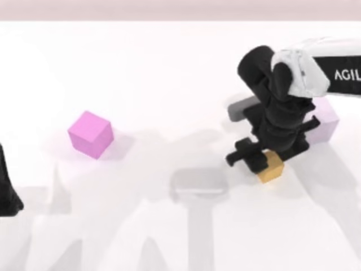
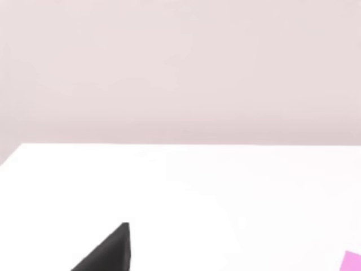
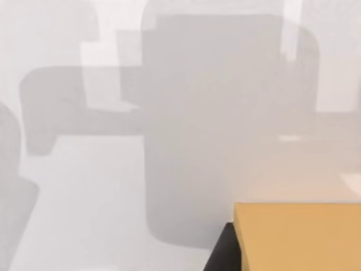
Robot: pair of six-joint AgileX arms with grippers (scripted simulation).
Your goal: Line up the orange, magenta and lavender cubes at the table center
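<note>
— Orange cube (image 3: 299,236) fills the near corner of my right wrist view. What grips it?

— My right gripper (image 1: 260,160), reaching over the table's right half in the top view. Its dark fingers (image 1: 241,152) sit against that cube (image 1: 272,167), which looks pinched between them; one finger (image 3: 223,251) shows as a black wedge touching the cube's side.

— Where are the others?

— Magenta cube (image 1: 90,133) stands alone on the table's (image 1: 169,73) left half, well apart from the rest; its corner (image 2: 352,262) edges into my left wrist view. Lavender cube (image 1: 326,119) sits at the right, just beyond the orange one, partly hidden by my right arm.

— And your left arm?

— Parked at the top view's left edge (image 1: 8,186). A black fingertip (image 2: 110,251) shows in its wrist view, but I cannot tell whether that gripper is spread or closed.
</note>
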